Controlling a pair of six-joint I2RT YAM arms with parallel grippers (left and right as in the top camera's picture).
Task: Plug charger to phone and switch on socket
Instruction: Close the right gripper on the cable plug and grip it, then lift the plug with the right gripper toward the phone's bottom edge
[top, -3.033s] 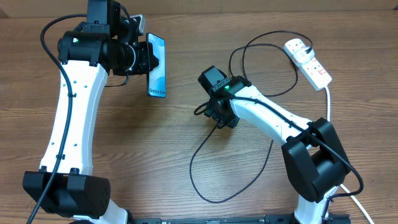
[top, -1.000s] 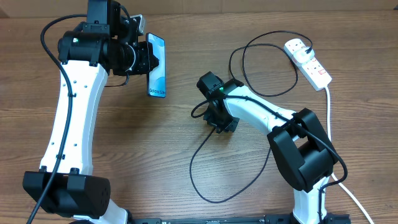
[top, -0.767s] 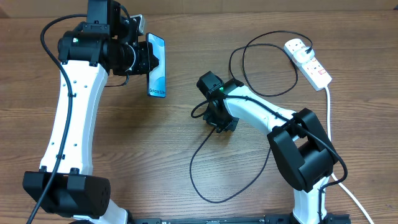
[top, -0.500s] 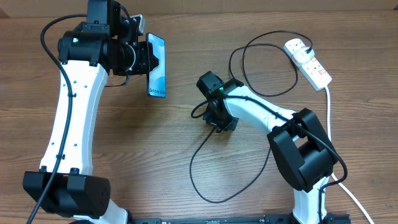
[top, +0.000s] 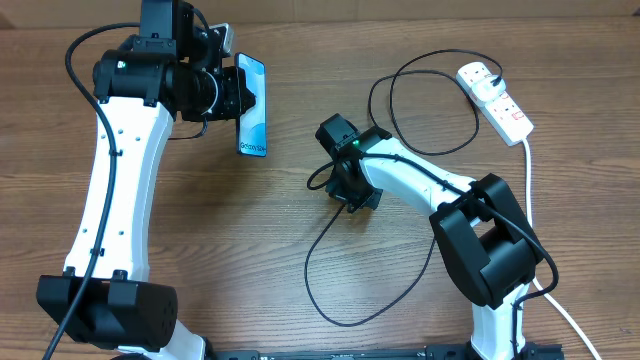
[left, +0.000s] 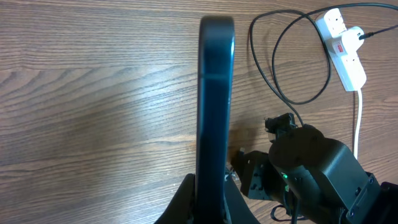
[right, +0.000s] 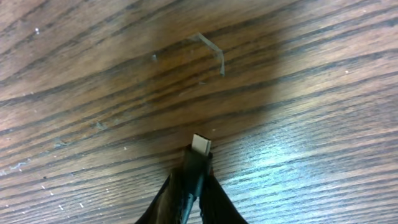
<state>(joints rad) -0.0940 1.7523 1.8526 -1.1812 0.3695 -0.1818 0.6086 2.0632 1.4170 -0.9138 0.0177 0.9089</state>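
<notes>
My left gripper (top: 232, 102) is shut on the phone (top: 253, 105), holding it off the table at the back left; its teal screen with dark text faces the overhead camera. In the left wrist view the phone (left: 214, 93) shows edge-on between the fingers (left: 208, 205). My right gripper (top: 352, 195) at the table's middle is shut on the connector end of the charger (top: 330, 240); the right wrist view shows the silver tip (right: 200, 144) poking out past the fingers (right: 193, 180), just above the wood. The black cable loops to the socket (top: 495, 98) at the back right, where its plug sits.
The socket's thick white cord (top: 527, 160) runs down the right edge of the table. A loop of the black cable (top: 430, 110) lies between the right arm and the socket, and another loop (top: 345, 300) lies near the front centre.
The right arm has come down slightly since three seconds ago, and its gripper has closed on the connector. Nothing has visibly moved in the last second. The left arm holds still.
</notes>
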